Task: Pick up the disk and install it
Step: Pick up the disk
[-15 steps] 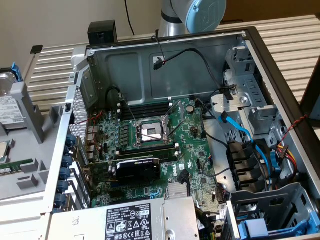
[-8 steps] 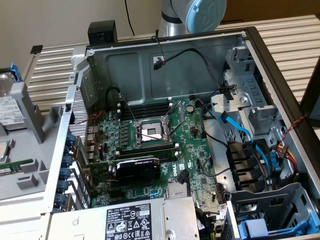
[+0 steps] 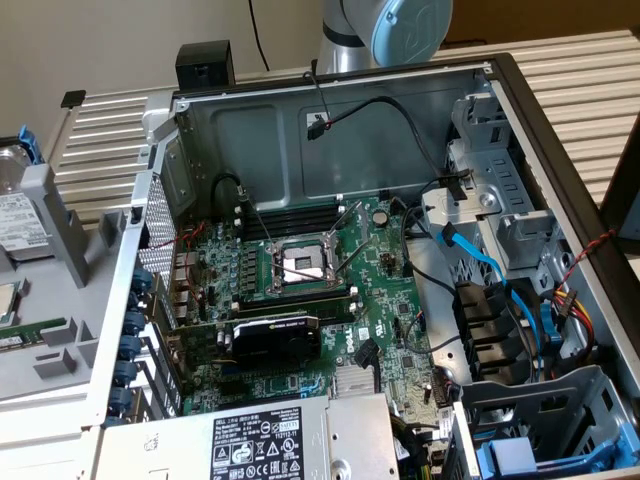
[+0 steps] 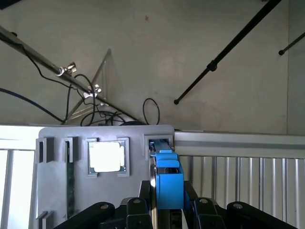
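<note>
Disk (image 4: 167, 164) stands on edge in a slot of the grey holder (image 4: 57, 191), its blue rail facing the wrist camera, and the gripper (image 4: 167, 191) is closed on it, a black finger pressed against each side of the rail. A square processor chip (image 4: 107, 156) and a memory stick (image 4: 70, 181) sit in neighbouring slots of the same holder. In the exterior view the arm (image 3: 385, 30) rises behind the open computer case (image 3: 330, 130), which lies on its side on the white slatted table (image 3: 590, 80). Inside the case are the green motherboard (image 3: 385, 265), a black graphics card (image 3: 275, 338) and the power supply (image 3: 270, 440). Beyond the holder, dark stand poles (image 4: 224, 50) cross a plain beige floor (image 4: 167, 57).
</note>
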